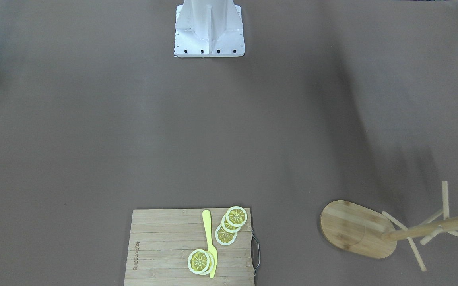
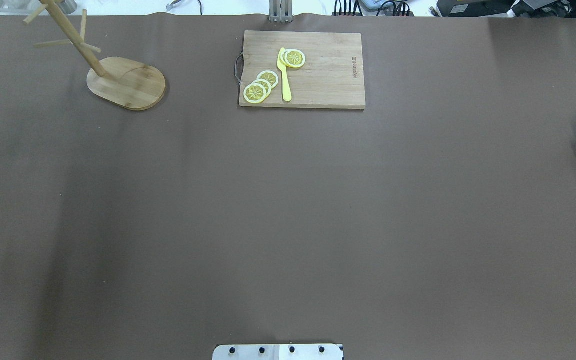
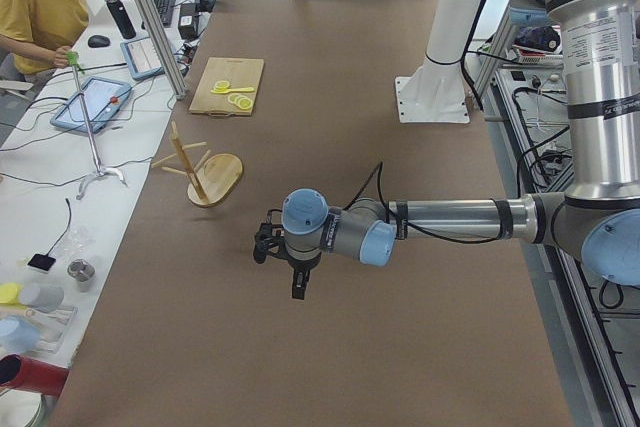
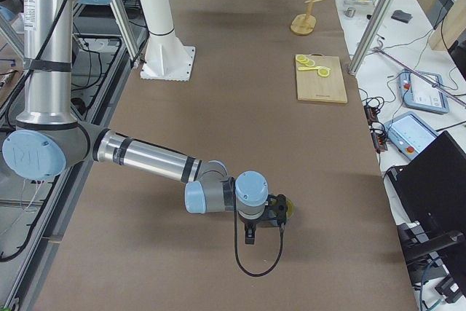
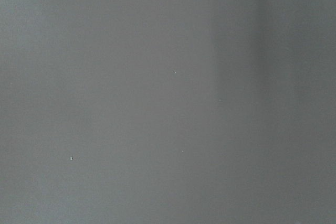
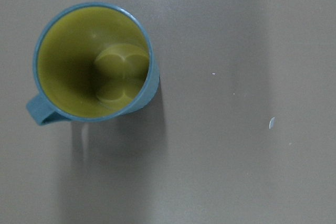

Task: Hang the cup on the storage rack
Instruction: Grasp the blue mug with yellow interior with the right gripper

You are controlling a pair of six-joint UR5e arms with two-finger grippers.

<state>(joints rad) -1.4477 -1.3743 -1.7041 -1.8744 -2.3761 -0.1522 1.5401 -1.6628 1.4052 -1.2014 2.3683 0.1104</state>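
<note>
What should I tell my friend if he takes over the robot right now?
Left gripper: hangs over bare table, holding nothing; only a side view shows it, so open or shut is unclear.
Right gripper: beside the cup, not holding it; open or shut is unclear too.
The cup stands upright on the table at the robot's right end, mouth up.
The storage rack stands upright at the far left, with no cup on its pegs.
Done: nothing yet.
Left: grasp the cup, carry it across, and hang its handle on a peg.
</note>
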